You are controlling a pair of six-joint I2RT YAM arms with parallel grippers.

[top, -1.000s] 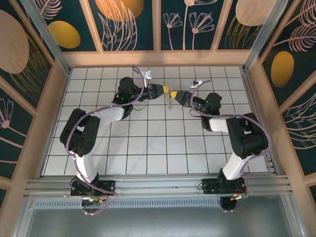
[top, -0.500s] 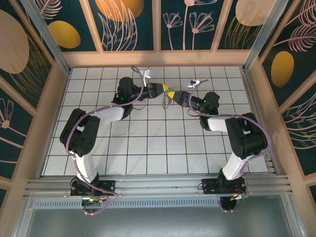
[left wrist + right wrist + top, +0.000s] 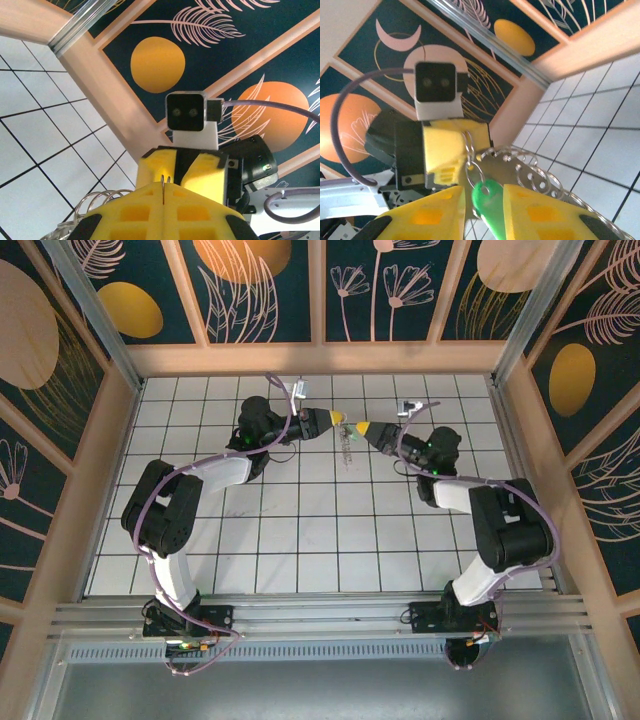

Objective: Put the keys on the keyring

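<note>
Your left claw [image 3: 338, 418] is pinched tight on a thin wire of the keyring [image 3: 535, 172] up at the 12 o'clock end of the bench [image 3: 300, 540], and your right claw [image 3: 363, 427] faces it nose to nose from its 3 o'clock side. The right claw's yellow fingers [image 3: 540, 215] stand narrowly parted, and the green key [image 3: 487, 199] hangs in that gap from small rings [image 3: 476, 175], with a sliver of space at its 9 o'clock side. The keyring's silver coils fan out just behind the key toward 3 o'clock, between the two claws.
</note>
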